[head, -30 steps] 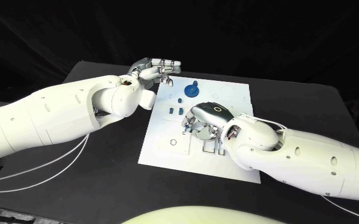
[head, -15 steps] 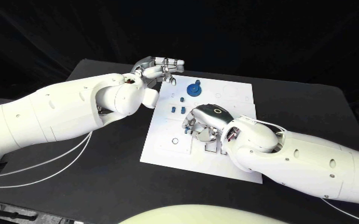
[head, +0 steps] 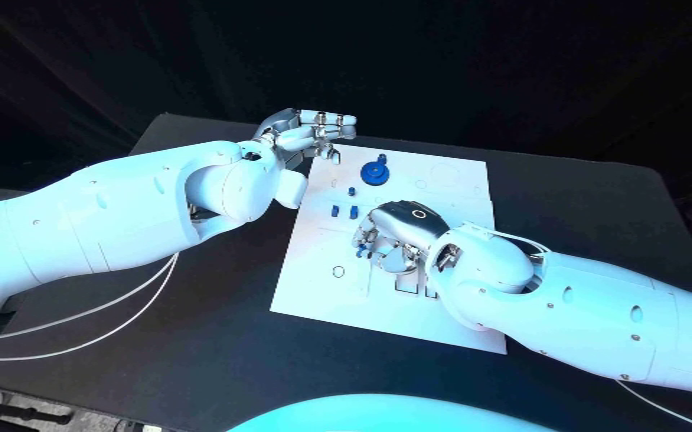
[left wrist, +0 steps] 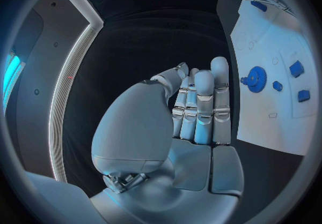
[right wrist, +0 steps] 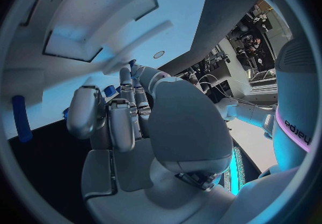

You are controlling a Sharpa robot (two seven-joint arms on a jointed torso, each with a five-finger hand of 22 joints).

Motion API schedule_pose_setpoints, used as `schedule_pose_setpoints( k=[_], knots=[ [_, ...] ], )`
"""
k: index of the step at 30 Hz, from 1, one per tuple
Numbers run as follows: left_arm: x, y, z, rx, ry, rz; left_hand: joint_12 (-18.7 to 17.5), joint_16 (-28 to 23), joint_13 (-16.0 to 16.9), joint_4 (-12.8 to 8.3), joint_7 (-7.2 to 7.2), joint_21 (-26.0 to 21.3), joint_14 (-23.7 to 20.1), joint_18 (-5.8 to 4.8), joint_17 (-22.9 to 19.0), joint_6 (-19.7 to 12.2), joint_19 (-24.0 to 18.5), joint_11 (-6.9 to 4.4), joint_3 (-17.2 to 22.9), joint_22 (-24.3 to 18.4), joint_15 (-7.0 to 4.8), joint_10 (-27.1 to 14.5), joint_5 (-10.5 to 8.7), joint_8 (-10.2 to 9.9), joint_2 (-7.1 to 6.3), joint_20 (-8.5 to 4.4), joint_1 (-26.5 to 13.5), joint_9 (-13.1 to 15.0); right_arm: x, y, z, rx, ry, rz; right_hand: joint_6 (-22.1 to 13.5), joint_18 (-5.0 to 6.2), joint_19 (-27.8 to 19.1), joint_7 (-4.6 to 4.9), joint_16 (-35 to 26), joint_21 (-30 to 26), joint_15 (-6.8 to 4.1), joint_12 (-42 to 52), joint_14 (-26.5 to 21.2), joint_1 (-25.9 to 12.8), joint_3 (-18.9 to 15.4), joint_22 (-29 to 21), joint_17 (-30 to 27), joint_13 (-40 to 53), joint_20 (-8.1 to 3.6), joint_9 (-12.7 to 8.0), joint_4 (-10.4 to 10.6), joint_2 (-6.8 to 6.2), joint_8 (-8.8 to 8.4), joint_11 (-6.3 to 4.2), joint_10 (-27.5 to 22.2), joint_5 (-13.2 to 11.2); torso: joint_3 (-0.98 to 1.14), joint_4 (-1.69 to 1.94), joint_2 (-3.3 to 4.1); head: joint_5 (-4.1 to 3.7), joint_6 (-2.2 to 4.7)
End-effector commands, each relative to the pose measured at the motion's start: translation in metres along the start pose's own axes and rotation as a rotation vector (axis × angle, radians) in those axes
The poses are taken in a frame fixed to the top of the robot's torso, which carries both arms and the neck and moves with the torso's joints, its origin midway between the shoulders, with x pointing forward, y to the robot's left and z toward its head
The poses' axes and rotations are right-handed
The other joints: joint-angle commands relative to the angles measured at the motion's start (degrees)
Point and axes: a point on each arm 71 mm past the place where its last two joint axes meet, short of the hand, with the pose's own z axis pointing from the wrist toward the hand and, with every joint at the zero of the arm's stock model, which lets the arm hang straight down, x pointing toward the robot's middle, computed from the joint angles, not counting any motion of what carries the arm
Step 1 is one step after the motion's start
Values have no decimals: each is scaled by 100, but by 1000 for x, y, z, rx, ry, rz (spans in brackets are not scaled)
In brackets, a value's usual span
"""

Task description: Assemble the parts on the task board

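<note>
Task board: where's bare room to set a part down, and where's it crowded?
Free: the near-left part of the task board, bordered by its left and near edges and the right hand, and the far-right corner beyond the blue gear. Crowded: the middle, where the right hand hovers beside small blue parts, and the far-left corner under the left hand.

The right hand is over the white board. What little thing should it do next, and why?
Probably move down to the small blue part under its fingers. The right hand hovers over the task board, fingers curled above that spot, though I cannot tell whether it grips the part. The left hand waits by the far edge near the blue gear.
</note>
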Motion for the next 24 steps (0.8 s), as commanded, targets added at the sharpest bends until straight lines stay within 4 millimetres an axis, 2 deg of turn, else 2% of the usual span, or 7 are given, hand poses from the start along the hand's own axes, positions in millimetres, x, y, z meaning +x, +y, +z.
schedule_pose_setpoints(
  k=[1, 13, 17, 24],
  knots=[
    [3, -1, 0, 5, 25, 0, 28, 0, 5, 11, -7, -29, -35, 75, -5, -35, 2, 11, -38, -9, 4, -30, 17, 22, 0, 19, -44, -10, 2, 0, 1, -1, 19, -18, 41, -54, 19, -5, 28, -23, -40, 10, 305, -41, -8, 253, 127, -11, 7, 7, -31, 34, -6, -47, 25, 11, 0, 1, 4, 5, -9],
    [4, 0, 0, 1, 28, 2, 32, -5, 7, 12, -5, -32, -41, 75, -16, -41, 1, 13, -44, -11, 6, -39, 17, 23, 0, 21, -50, -11, 7, 4, 2, -17, 57, -16, 39, -52, 15, -5, 28, -35, -40, 6, 304, -81, -35, 250, 125, -10, 8, 11, -40, 20, -10, -47, 24, 22, -1, -1, -1, 7, -17],
    [4, 0, 0, 1, 27, 3, 32, -5, 7, 12, -5, -32, -41, 75, -16, -41, 1, 13, -44, -11, 6, -39, 17, 23, 0, 21, -50, -11, 9, 5, 2, -15, 83, -19, 22, -45, -2, -4, 31, -78, -34, -9, 303, -174, -109, 232, 129, -12, 12, 14, -39, -6, -25, -44, 9, 100, -2, -4, -3, 8, -21],
    [4, 0, 0, 0, 27, 4, 32, -5, 7, 12, -5, -32, -41, 75, -16, -41, 1, 13, -44, -11, 6, -39, 17, 23, 0, 21, -50, -11, 7, 0, 1, 16, 50, -31, -161, -21, -69, 58, 30, -235, 16, -108, 296, -376, -250, 154, 126, -49, 45, -18, -2, -90, -135, 21, -163, 202, 0, -2, -4, -2, -14]
  ],
)
